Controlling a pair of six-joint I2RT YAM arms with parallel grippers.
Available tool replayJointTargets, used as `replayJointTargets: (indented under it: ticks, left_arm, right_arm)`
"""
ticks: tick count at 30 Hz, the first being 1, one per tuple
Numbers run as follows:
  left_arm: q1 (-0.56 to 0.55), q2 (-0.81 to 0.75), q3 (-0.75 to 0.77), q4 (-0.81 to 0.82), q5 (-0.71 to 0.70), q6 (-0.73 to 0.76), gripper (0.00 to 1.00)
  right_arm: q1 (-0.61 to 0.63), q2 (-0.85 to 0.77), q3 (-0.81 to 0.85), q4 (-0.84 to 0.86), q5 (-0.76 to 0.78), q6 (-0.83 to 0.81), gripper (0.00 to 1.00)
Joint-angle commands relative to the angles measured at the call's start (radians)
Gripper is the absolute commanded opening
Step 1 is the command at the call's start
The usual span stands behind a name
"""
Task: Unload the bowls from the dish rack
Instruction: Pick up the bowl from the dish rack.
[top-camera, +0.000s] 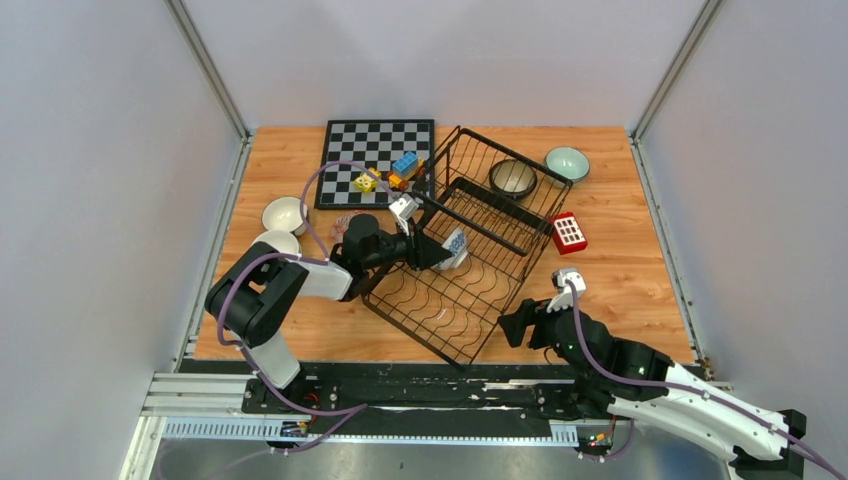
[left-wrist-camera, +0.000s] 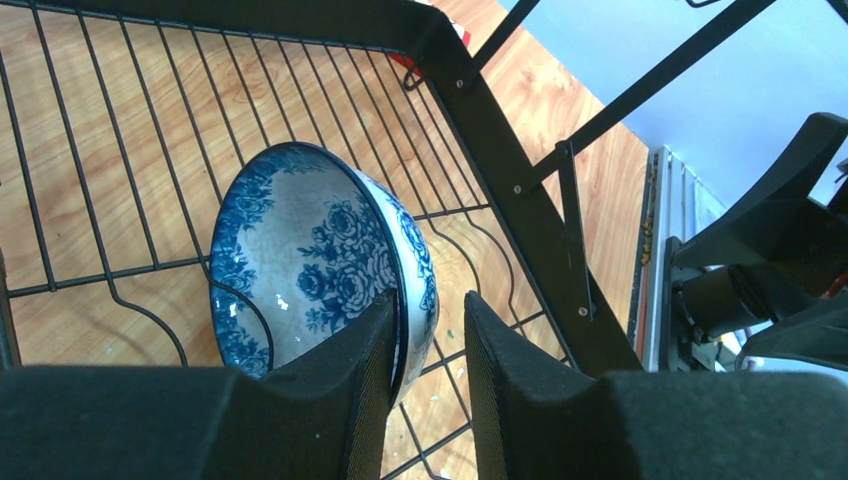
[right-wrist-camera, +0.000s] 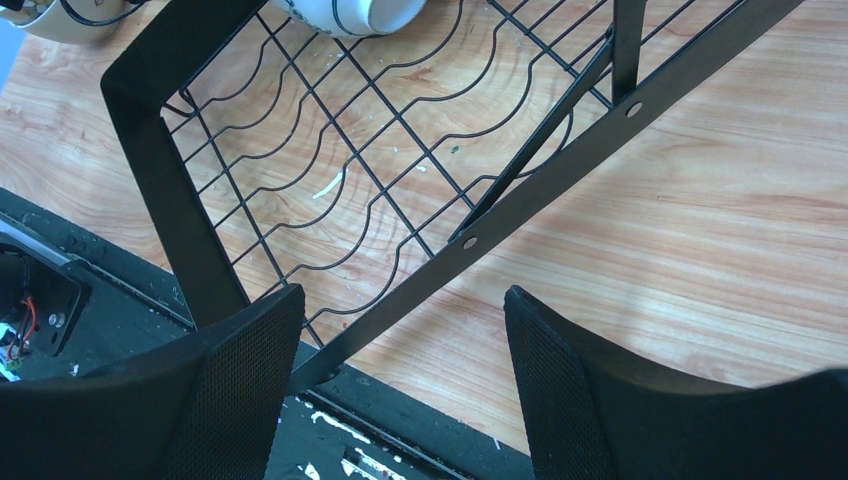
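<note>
The black wire dish rack (top-camera: 440, 300) lies at an angle mid-table. A blue-and-white flowered bowl (left-wrist-camera: 310, 250) stands tilted on its edge on the rack floor (left-wrist-camera: 90, 180). My left gripper (left-wrist-camera: 430, 305) straddles its rim: one finger lies against the inside, the other stands a little off the outer wall. In the top view this bowl (top-camera: 455, 245) is at the left gripper (top-camera: 440, 252). A dark bowl (top-camera: 513, 178) sits in the rack's far end. My right gripper (right-wrist-camera: 402, 295) is open and empty over the rack's near corner bar (right-wrist-camera: 540, 195).
A mint green bowl (top-camera: 567, 162) sits on the table beyond the rack, and two pale bowls (top-camera: 284, 214) are at the left. A chessboard (top-camera: 378, 160) with toy blocks (top-camera: 395, 172) lies behind. A red block (top-camera: 568, 232) rests right of the rack.
</note>
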Motion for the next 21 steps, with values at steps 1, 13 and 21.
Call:
replayJointTargets:
  ticks: [1, 13, 21]
  left_arm:
    - [-0.002, 0.012, -0.018, 0.047, 0.019, -0.004, 0.34]
    - [-0.016, 0.042, 0.004, 0.033, 0.049, -0.004, 0.25]
    - [-0.018, 0.034, 0.002, 0.036, 0.047, -0.001, 0.05]
  right_arm:
    - [0.005, -0.012, 0.014, -0.031, 0.018, 0.001, 0.77]
    - [0.005, -0.011, 0.015, -0.034, 0.021, 0.001, 0.77]
    - [0.004, -0.014, 0.015, -0.038, 0.021, 0.003, 0.77]
